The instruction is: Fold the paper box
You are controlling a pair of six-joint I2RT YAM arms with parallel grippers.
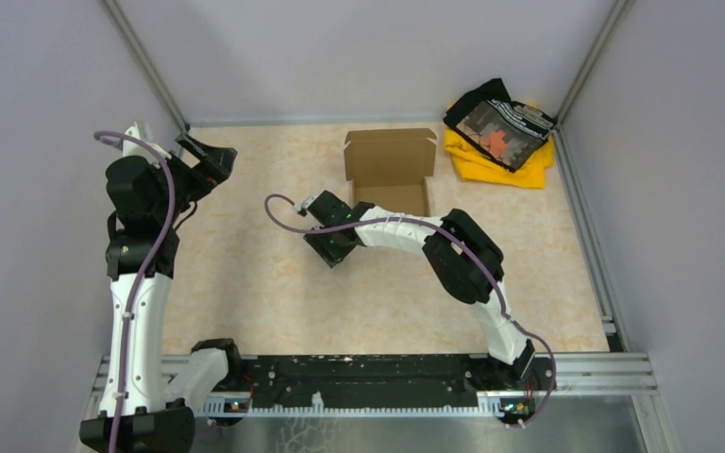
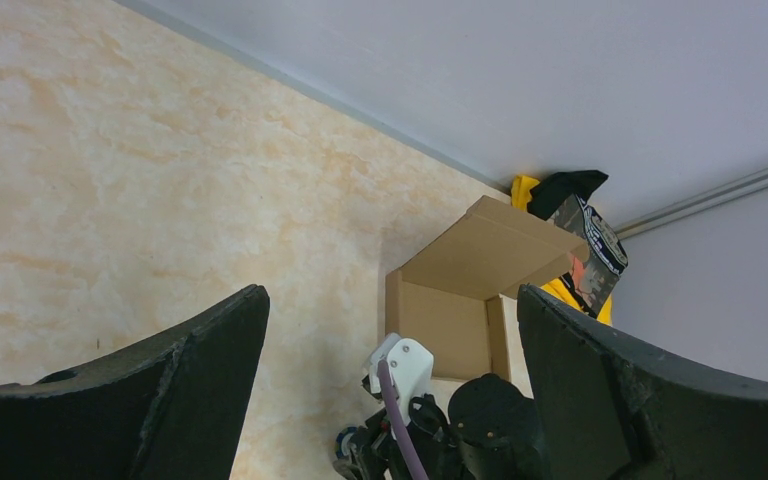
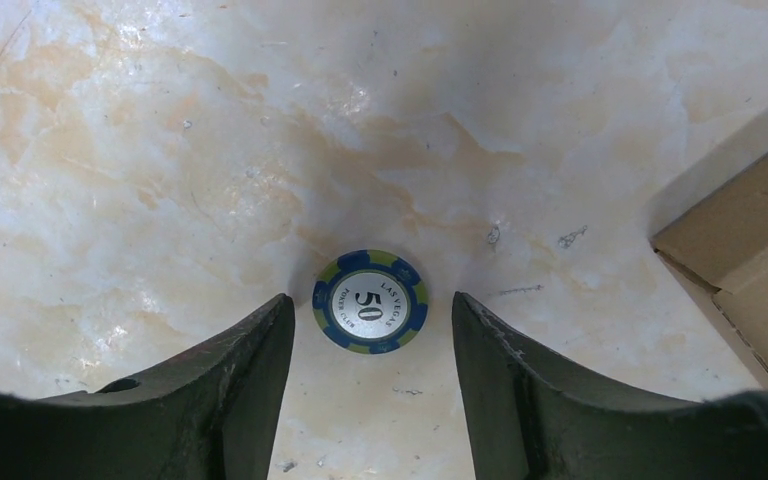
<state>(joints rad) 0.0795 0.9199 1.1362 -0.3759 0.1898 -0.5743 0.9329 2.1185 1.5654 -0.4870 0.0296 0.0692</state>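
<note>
The plain brown corrugated-cardboard box (image 1: 389, 173) is sitting on the marbled beige tabletop (image 1: 264, 302) toward 12 o'clock, its tray walls standing and its lid panel lying open toward the far wall, with a yellow and black cloth pile (image 1: 500, 142) beside it at about 2 o'clock. The right claw (image 3: 369, 305) is hovering low with its fingers spread, gripping nothing, and is straddling a blue and green round poker chip (image 3: 371, 300) marked 50 that is lying flat just off the box's near corner. The left claw (image 2: 390, 292) is hanging raised at about 9 o'clock, likewise spread wide and empty, looking across at the box. The lid is apparently the part left to fold, so the claws are probably setting up for that. Doing it well likely means steadying the tray wall with one claw while the other is catching the lid's far edge and swinging it toward 6 o'clock, keeping the side tabs lined up inside the walls and avoiding nudging the light tray sideways.
</note>
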